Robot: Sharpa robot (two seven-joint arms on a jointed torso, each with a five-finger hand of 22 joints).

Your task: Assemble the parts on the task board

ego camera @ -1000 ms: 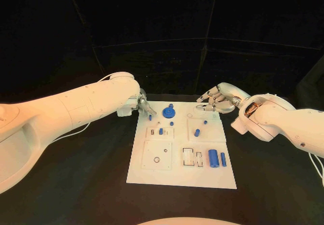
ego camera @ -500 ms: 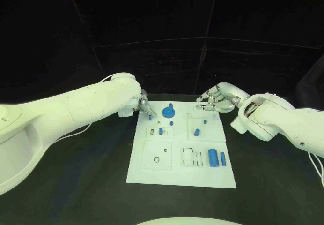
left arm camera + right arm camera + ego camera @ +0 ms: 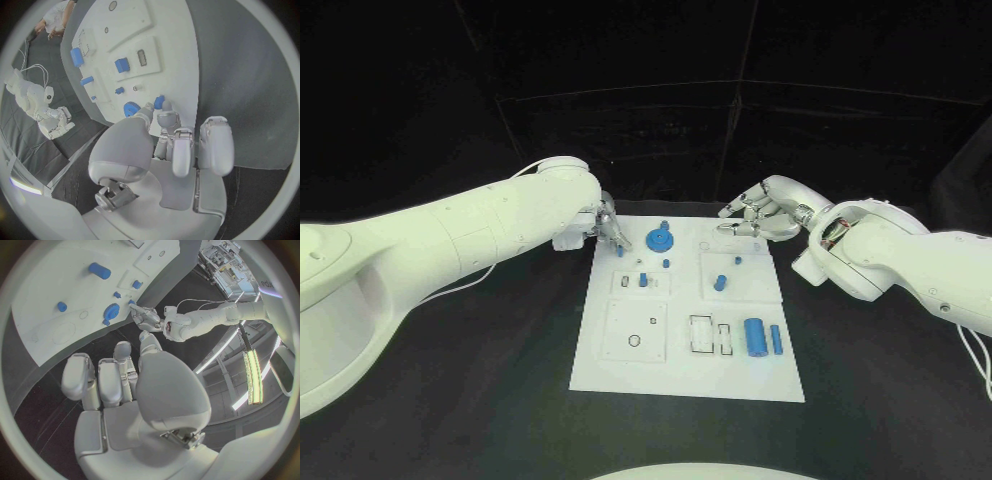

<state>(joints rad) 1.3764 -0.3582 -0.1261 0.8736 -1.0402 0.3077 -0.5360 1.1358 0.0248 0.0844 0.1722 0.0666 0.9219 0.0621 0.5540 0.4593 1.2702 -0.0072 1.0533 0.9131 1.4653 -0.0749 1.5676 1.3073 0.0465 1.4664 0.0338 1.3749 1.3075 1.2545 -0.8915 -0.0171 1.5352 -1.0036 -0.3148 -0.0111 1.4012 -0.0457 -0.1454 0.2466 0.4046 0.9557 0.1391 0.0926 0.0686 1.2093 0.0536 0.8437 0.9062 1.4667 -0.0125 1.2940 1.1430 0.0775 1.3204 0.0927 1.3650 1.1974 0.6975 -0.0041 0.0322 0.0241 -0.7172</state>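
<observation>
Black desk point(image 3: 473, 360) under dark surroundings, with the white task board point(image 3: 687, 375) lying flat at its centre between the two arms.

Board contents, far end first: a round blue gear-like part point(image 3: 659, 239) with a small blue peg point(image 3: 666, 223) just beyond it; a small blue part point(image 3: 666, 263) near the gear's near side; a small blue pin point(image 3: 619, 251) at the board's far left edge. Mid-board — a small blue piece point(image 3: 643, 280) seated in the left panel, and a blue block point(image 3: 721, 283) in the right panel. Near right: a thick blue cylinder point(image 3: 756, 337) lying on its side with a thinner blue rod point(image 3: 776, 338) just beside it, both parallel to the board's long edge. Empty rectangular slots point(image 3: 711, 335) sit just left of the cylinder; an oval hole point(image 3: 636, 341) shows in the near-left panel.

Left robot hand point(image 3: 603, 224) at the far left corner of the board — in the left wrist view its fingertips point(image 3: 159, 107) are open around a small blue part point(image 3: 159, 102) right at the board edge, next to the gear.

Right robot hand point(image 3: 759, 220) hangs over the far right corner of the board, fingers loosely curled and apart, nothing in them.
</observation>
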